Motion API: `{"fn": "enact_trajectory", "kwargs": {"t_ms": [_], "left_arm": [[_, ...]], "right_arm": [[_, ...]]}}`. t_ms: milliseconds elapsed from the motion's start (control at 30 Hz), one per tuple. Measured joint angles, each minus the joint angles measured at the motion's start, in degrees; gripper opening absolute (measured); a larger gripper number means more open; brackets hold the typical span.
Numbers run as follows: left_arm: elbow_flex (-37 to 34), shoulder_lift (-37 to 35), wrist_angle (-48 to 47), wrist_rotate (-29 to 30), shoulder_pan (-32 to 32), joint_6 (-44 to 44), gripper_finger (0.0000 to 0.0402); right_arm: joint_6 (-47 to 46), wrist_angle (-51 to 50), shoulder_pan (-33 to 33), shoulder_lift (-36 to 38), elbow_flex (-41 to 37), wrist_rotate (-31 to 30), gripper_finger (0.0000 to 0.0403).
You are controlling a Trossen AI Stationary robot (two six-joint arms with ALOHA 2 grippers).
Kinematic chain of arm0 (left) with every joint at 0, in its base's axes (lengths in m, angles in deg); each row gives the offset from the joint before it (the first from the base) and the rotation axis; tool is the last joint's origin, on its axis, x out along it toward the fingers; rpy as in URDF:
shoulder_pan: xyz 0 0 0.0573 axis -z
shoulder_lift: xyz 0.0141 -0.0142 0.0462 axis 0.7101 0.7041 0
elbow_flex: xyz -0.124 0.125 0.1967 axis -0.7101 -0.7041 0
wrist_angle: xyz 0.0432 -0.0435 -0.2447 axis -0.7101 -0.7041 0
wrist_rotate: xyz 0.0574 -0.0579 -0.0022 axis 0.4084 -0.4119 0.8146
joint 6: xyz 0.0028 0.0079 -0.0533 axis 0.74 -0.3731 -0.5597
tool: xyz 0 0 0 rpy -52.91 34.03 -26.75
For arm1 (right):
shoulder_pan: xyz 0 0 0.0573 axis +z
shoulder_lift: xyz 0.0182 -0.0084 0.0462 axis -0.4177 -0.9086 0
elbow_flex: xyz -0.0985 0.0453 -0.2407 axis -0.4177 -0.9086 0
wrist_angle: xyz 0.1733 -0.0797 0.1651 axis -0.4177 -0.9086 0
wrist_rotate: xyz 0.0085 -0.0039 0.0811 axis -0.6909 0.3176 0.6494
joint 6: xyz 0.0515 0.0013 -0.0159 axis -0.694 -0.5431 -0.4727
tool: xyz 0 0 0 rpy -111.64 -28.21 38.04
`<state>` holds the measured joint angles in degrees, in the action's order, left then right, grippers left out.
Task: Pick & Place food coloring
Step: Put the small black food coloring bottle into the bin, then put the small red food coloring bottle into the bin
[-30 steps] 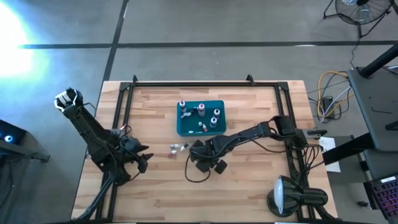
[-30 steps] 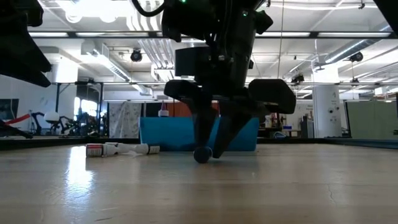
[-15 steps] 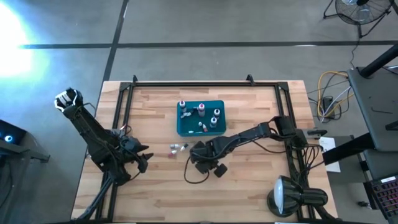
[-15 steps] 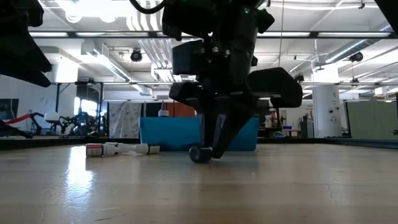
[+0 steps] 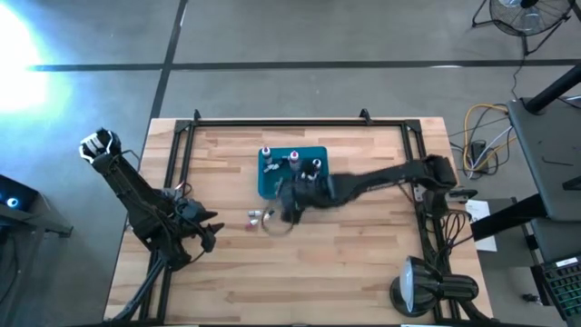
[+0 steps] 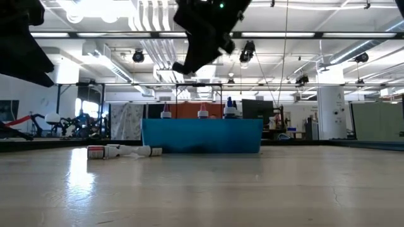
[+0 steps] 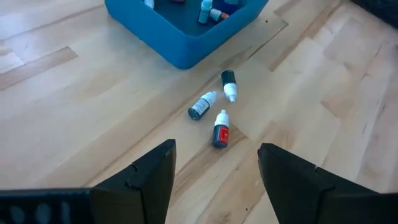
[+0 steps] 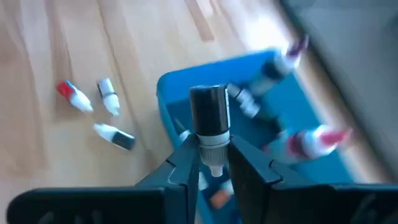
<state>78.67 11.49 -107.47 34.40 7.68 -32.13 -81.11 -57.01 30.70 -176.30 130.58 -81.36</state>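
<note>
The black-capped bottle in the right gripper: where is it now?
The right wrist view shows the black-capped bottle pinched in the right gripper above the near edge of the blue bin; three loose bottles lie on the table beside it.

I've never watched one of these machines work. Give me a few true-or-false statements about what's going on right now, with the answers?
1. The right pincer holds a dark-capped bottle. True.
2. Three small bottles lie on the wood beside the teal bin. True.
3. The bin is empty. False: several bottles are inside it.
4. The left pincer grips a bottle. False: it is open and holds nothing.
5. The right pincer rests on the table. False: it is raised, at the bin.
</note>
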Motion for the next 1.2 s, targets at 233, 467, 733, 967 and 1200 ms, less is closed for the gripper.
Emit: {"fn": "enact_trajectory", "kwargs": {"t_ms": [233,467,733,967,1200], "left_arm": [[0.0,0.0,0.14,1.38,-0.36,0.05,0.0204],[-0.06,0.46,5.27,-2.0,-4.34,7.49,0.0204],[-0.69,5.89,21.21,-23.07,-26.31,34.16,0.0204],[3.9,12.19,21.19,-41.22,-42.27,45.54,0.0204],[9.64,18.33,21.24,-44.42,-41.99,46.84,0.0204]], "right_arm": [[-14.59,-2.76,-10.41,-0.23,-0.17,15.47,0.0149],[-12.84,-3.41,-9.83,1.48,0.1,19.94,0.0258],[-14.0,-17.99,-2.17,3.6,0.94,18.18,0.029],[-23.43,-25.66,1.74,4.23,-0.35,17.74,0.0264],[-28.58,-26.07,2.33,4.26,-0.66,17.72,0.0241]]}}
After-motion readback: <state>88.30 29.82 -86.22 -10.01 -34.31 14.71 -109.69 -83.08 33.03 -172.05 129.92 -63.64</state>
